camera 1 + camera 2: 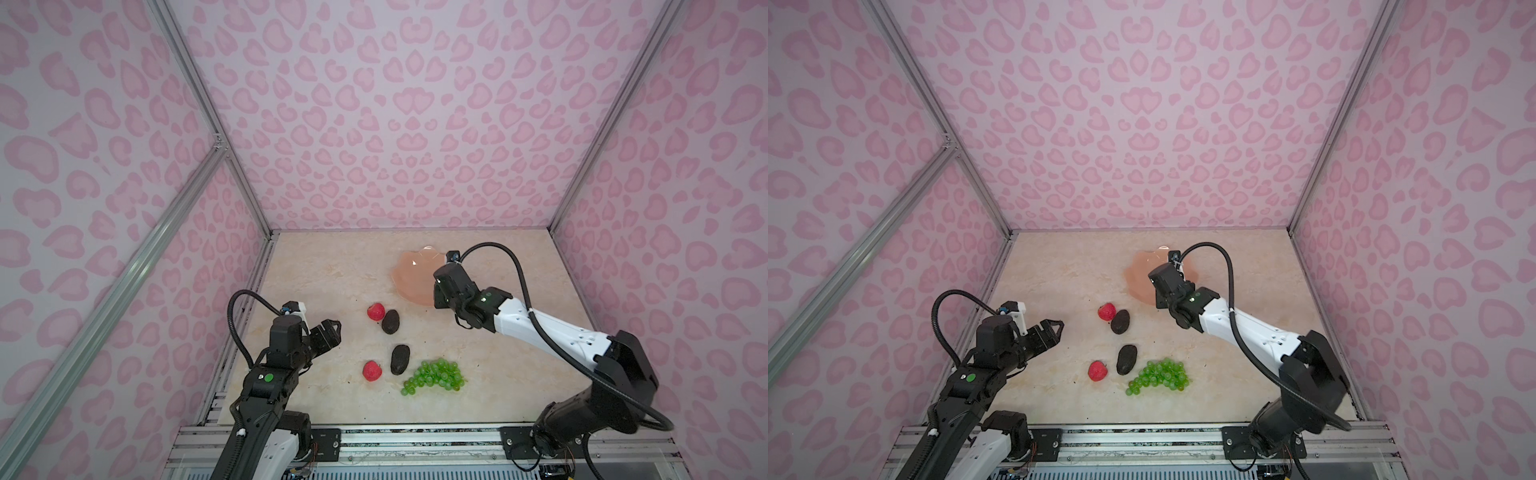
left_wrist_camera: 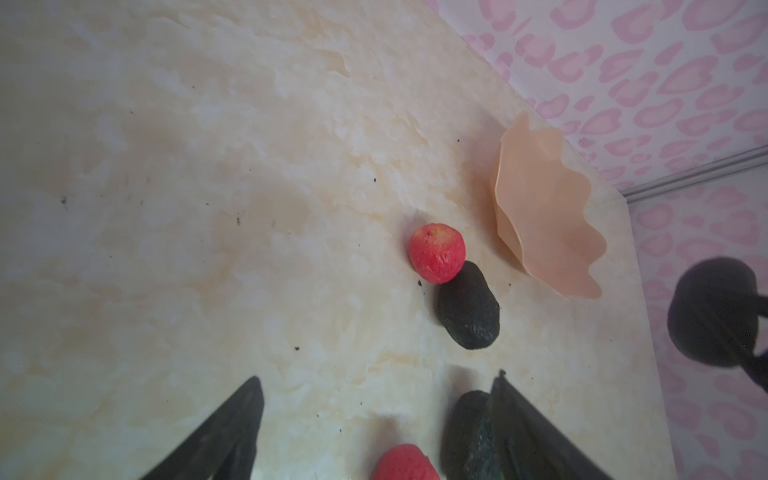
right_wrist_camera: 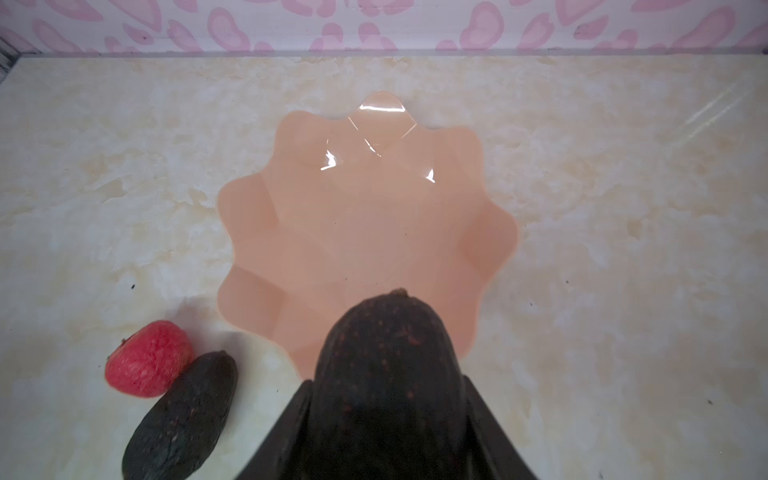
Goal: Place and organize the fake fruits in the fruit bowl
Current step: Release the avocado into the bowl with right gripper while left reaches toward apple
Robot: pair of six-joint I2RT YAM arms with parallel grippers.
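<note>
held avocado (image 3: 386, 374) over bowl (image 3: 253, 208) rim, strawberry (image 3: 147, 359) touching loose avocado (image 3: 183, 415)

You have the peach-pink scalloped bowl (image 1: 409, 272) upright toward the far side of the table (image 1: 316, 270). The first avocado (image 3: 382, 353), dark and speckled, is clamped in the right gripper (image 3: 386, 380) above the bowl's near rim. The far strawberry (image 1: 376, 311) touches the second avocado (image 1: 390, 321). The near strawberry (image 1: 372, 370) lies just beside the third avocado (image 1: 400, 359), with the green grapes (image 1: 436, 375) on that avocado's other side.

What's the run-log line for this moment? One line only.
right tool: shut on avocado, at fruit bowl rim | left tool: open, empty | table: two strawberries, two avocados, grapes | fruit bowl: empty
</note>
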